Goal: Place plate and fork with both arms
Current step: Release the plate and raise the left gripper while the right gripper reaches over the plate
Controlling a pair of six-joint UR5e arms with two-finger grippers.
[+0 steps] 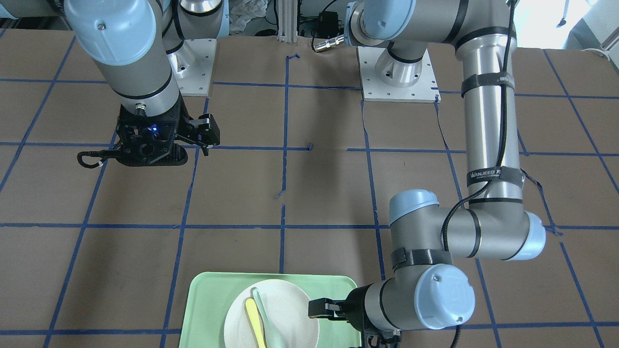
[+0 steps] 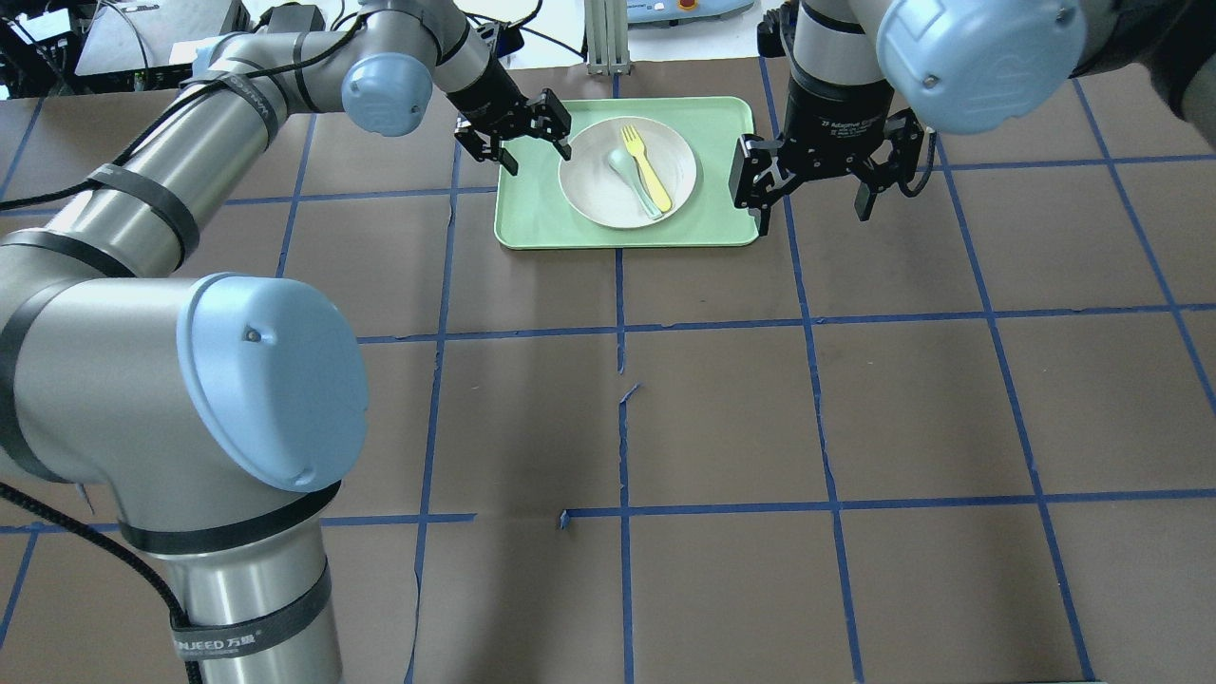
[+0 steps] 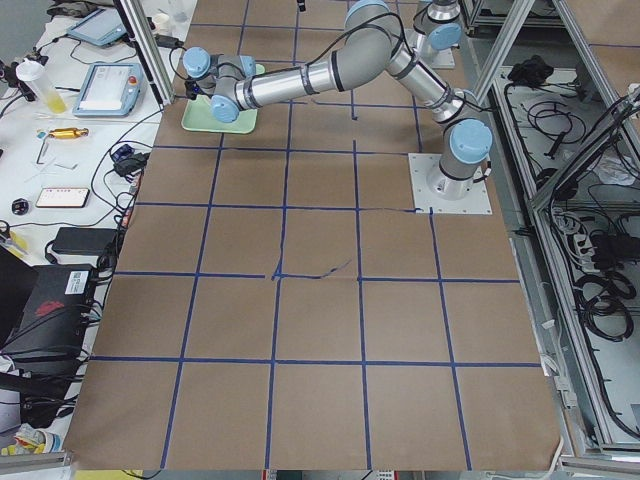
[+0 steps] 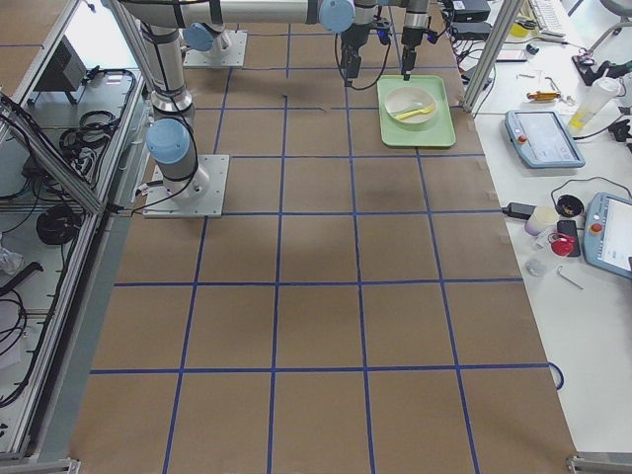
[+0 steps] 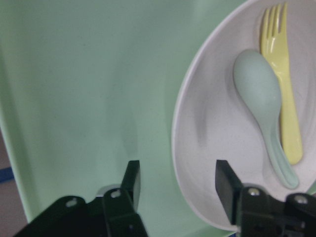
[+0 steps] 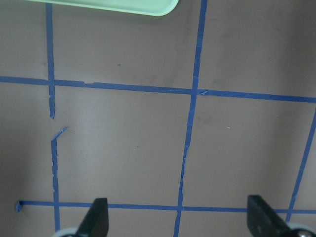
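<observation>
The off-white plate point(image 2: 608, 195) lies in the mint-green tray point(image 2: 532, 223) at the table's far edge. The yellow fork point(image 2: 646, 166) and a pale grey-green spoon point(image 2: 632, 176) lie side by side in the plate. My left gripper point(image 2: 538, 157) is open at the plate's left rim. In the left wrist view the gripper point(image 5: 177, 185) straddles the plate's rim point(image 5: 178, 123), one finger over the tray point(image 5: 89, 98) and one over the plate, with the fork point(image 5: 284, 89) beyond. My right gripper point(image 2: 812, 214) is open and empty, held above the table to the right of the tray.
The table is brown board marked with a blue tape grid point(image 2: 622, 323). The right wrist view shows bare board under that gripper point(image 6: 178, 219) and the tray's corner point(image 6: 123, 5) at the top. The arm bases point(image 1: 396, 77) stand at the robot's side.
</observation>
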